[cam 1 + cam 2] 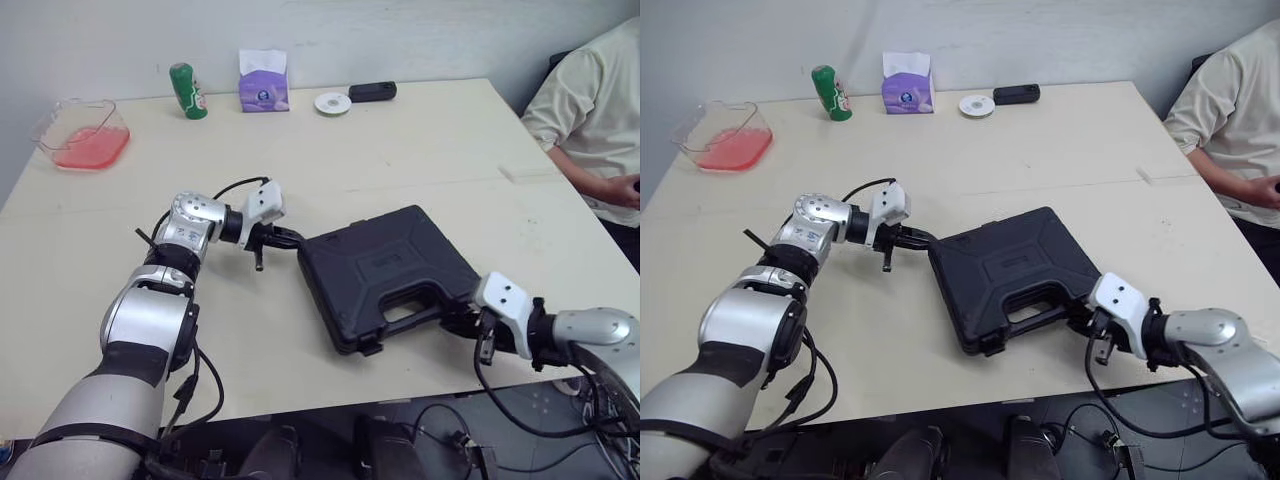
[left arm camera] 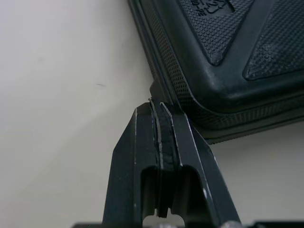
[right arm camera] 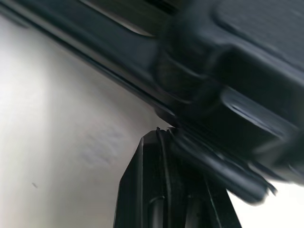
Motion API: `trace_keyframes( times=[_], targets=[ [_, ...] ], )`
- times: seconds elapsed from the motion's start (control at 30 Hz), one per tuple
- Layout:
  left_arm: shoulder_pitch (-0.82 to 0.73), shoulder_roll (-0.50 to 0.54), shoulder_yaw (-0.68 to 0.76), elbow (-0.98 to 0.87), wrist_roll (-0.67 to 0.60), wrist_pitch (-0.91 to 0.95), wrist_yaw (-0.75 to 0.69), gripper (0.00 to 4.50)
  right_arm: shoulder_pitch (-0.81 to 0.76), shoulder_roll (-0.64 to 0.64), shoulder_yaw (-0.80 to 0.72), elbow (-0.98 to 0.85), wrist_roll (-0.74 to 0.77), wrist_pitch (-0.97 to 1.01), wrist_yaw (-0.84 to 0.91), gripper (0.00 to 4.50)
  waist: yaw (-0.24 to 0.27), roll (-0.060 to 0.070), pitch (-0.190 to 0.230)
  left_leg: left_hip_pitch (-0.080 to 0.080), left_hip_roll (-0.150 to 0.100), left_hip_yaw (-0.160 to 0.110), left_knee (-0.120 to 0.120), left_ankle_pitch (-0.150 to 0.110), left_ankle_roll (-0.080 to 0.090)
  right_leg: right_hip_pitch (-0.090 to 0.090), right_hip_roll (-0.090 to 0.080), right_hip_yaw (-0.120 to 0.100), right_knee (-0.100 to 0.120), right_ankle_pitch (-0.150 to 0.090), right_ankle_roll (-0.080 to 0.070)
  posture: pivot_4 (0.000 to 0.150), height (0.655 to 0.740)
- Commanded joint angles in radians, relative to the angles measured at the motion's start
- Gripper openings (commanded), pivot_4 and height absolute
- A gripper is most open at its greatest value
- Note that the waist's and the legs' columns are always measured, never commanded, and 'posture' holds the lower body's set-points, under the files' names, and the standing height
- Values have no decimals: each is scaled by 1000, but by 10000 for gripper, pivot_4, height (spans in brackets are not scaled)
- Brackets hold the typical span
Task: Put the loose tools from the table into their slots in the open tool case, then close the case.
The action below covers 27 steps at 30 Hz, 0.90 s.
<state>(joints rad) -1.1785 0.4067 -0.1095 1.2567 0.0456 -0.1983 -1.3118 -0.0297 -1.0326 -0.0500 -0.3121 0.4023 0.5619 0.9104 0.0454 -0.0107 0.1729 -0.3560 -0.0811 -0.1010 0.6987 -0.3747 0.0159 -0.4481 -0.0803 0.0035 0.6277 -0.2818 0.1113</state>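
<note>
The tool case [image 1: 385, 272] lay flat on the table [image 1: 420, 160] with its lid down, set askew, its handle side turned toward the near edge. No loose tools showed anywhere on the tabletop, so the packing looked done and the closing nearly so. A latch [image 1: 368, 347] stuck out at the near corner and may not have been fastened; that seemed the only step left.

The left gripper [image 1: 292, 240] had its fingers [image 2: 142, 142] pressed together, tips touching the case's far left corner. The right gripper [image 1: 462, 322] met the rim beside the handle, its fingers [image 3: 152, 156] likewise together with nothing between them.

The case sat near the table's front edge, and the right arm reached in from beyond that edge, so little room remained on that side. Bare table lay open to the left and behind. A can [image 1: 187, 91], tissue box [image 1: 264, 80] and tub [image 1: 82, 135] stood well apart along the far edge; a person [image 1: 600, 110] sat at the right.
</note>
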Motion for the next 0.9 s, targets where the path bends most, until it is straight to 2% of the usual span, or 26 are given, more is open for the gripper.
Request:
trace_keyframes(
  times=[0.03, 0.1, 0.17, 0.3, 0.4, 0.5, 0.7, 0.9],
  targets=[
    [-4, 20, 33, -50, -22, 6, 0, 624, 29, -45, -75, -7, -7, -4, 38, 0, 0, 0, 0, 0, 0, 0, 0, 0, 0, 0, 0, 0, 0, 0, 0, 1500, 7400],
    [-14, 21, 49, -67, -31, 30, 12, 624, 65, -59, -111, -3, -18, 0, 40, 0, 2, 0, 0, 0, 0, 0, 0, 0, 0, 0, 0, 0, 0, 0, 0, 1500, 7400],
    [-41, 2, 81, -119, -77, 131, -12, 624, 103, -50, -172, -14, -14, 5, 28, 0, 3, 0, 0, 0, 0, 0, 0, 0, 0, 0, 0, 0, 0, 0, 0, 1500, 7400],
    [-13, -90, 83, -416, -190, 384, -67, 624, 161, 27, -291, -103, 63, 44, -1, 0, 11, 0, 0, -2, 0, -1, 1, 0, 0, 0, 0, 0, 1, 1, 1, 1500, 7400],
    [70, -159, 26, -637, -206, 494, -26, 624, 202, 64, -309, -152, 60, 67, -31, 0, 8, 0, 0, -3, -1, -2, 2, 0, 0, 1, -1, 2, 0, 2, 2, 1500, 7400],
    [121, -261, -29, -751, -208, 559, 52, 624, 227, 93, -309, -182, 52, 68, -57, 0, 5, 1, -1, 0, 0, 0, 1, 0, 1, 2, 0, 3, 0, 2, 3, 1500, 7400],
    [115, -409, -140, -672, -111, 519, 232, 624, 229, 140, -323, -216, 61, 85, -113, 0, 6, 1, 0, 2, 0, 1, 1, 0, 0, 2, 1, 4, -2, 2, 3, 1500, 7400],
    [93, -485, -228, -532, -46, 392, 254, 624, 195, 149, -309, -236, 69, 101, -136, 0, 9, 2, -1, 2, -1, 2, 1, 0, 0, 2, 1, 5, -2, 2, 3, 1500, 7400]
  ],
)
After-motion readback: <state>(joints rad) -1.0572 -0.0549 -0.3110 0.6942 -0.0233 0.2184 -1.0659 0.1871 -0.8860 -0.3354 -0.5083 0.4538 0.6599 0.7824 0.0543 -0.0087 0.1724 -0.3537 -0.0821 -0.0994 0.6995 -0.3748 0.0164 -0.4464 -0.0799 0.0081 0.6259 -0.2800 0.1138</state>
